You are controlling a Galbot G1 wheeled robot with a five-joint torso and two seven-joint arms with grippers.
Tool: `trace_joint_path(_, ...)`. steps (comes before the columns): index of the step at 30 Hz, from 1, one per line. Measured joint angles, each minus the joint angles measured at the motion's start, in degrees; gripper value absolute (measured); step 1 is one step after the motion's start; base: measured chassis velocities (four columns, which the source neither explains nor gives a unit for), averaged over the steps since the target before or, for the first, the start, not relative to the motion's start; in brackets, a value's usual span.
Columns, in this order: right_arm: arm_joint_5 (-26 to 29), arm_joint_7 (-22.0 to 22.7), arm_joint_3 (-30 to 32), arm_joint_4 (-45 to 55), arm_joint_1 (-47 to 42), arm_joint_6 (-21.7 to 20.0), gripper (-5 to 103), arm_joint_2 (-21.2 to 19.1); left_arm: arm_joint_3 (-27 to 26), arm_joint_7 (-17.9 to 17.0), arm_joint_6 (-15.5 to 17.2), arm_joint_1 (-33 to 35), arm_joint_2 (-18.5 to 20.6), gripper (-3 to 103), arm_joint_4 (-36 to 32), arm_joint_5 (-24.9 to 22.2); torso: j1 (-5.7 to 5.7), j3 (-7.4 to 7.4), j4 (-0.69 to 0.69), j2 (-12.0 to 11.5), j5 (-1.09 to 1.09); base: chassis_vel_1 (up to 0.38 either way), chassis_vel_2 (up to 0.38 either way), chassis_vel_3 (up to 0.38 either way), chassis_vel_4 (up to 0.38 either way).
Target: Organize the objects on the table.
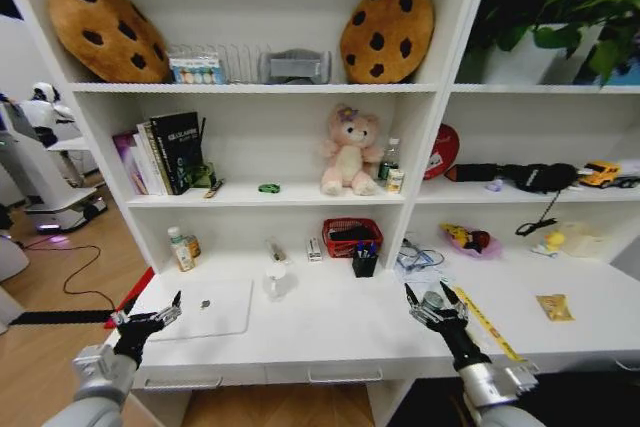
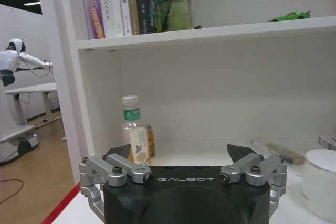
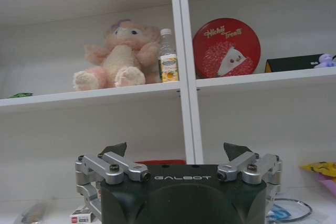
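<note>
Over the white table's [image 1: 330,332] front edge, left tool [image 1: 147,322] and right tool [image 1: 437,305] both hover spread wide, holding nothing; "GALBOT" is printed on each. Silver laptop [image 1: 208,309] lies closed at the table's left beside the left tool; black pen cup [image 1: 364,263] stands mid-back; small bottle [image 2: 134,131] by the left wall.

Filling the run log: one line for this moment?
left gripper: open, over laptop edge | right gripper: open, above table | nothing held
</note>
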Motion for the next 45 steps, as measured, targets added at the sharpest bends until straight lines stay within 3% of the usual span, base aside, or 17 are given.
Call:
trace_joint_path(8, -1.3, 0.3, -2.0, -0.7, 2.2, 0.2, 100, -0.9, 0.0, 0.0, 0.0, 0.0, 0.0, 100, 0.0, 0.0, 0.00, 0.00, 0.03, 0.0, 0.02, -0.229, -0.233, 0.218, 0.217)
trace_joint_path(12, -1.2, 2.1, -2.3, -0.7, 2.7, -1.2, 100, -1.2, 0.0, 0.0, 0.0, 0.0, 0.0, 100, 0.0, 0.0, 0.01, 0.00, -0.02, 0.0, 0.00, -0.054, -0.033, 0.036, -0.010)
trace_joint_path(14, -0.8, 3.6, -2.6, -1.2, 3.3, -3.3, 100, -1.7, 0.0, 0.0, 0.0, 0.0, 0.0, 100, 0.0, 0.0, 0.00, -0.01, 0.01, 0.0, -0.09, 0.009, 0.056, -0.055, -0.046)
trace_joint_path(18, -1.6, 6.2, -3.8, -2.1, 4.5, -6.6, 100, -2.6, 0.0, 0.0, 0.0, 0.0, 0.0, 100, 0.0, 0.0, 0.00, -0.01, 0.04, 0.0, -0.03, 0.056, 0.081, -0.056, -0.052)
trace_joint_path(25, -2.2, 11.6, -6.3, -3.0, 6.2, -13.5, 100, -3.2, 0.0, 0.0, 0.0, 0.0, 0.0, 100, 0.0, 0.0, 0.00, 0.00, 0.00, 0.0, -0.03, 0.014, 0.015, -0.011, -0.013)
trace_joint_path(30, -2.8, 14.7, -8.6, -4.4, 10.2, -16.1, 100, -3.2, 0.0, 0.0, 0.0, 0.0, 0.0, 100, 0.0, 0.0, 0.00, 0.00, 0.03, 0.0, -0.04, 0.000, 0.000, 0.000, 0.000)
trace_joint_path(36, -4.7, 14.1, -9.6, -6.0, 11.8, -16.4, 103, -2.9, 0.0, 0.0, 0.0, 0.0, 0.0, 100, 0.0, 0.0, 0.00, 0.00, 0.01, 0.0, -0.04, 0.000, 0.000, 0.000, 0.000)
trace_joint_path(38, -5.1, 13.5, -9.6, -6.4, 12.0, -16.4, 100, -2.9, 0.0, 0.0, 0.0, 0.0, 0.0, 100, 0.0, 0.0, 0.00, 0.00, 0.01, 0.0, -0.02, 0.000, 0.000, 0.000, 0.000)
trace_joint_path(41, -6.0, 12.5, -9.7, -7.0, 11.8, -16.2, 85, -3.0, 0.0, 0.0, 0.0, 0.0, 0.0, 100, 0.0, 0.0, 0.00, 0.00, 0.01, 0.0, -0.03, 0.000, 0.000, 0.000, 0.000)
trace_joint_path(45, -6.3, 12.2, -9.7, -7.0, 11.4, -15.6, 74, -3.0, 0.0, 0.0, 0.0, 0.0, 0.0, 100, 0.0, 0.0, 0.00, -0.01, 0.01, 0.0, -0.03, 0.000, 0.000, 0.000, 0.000)
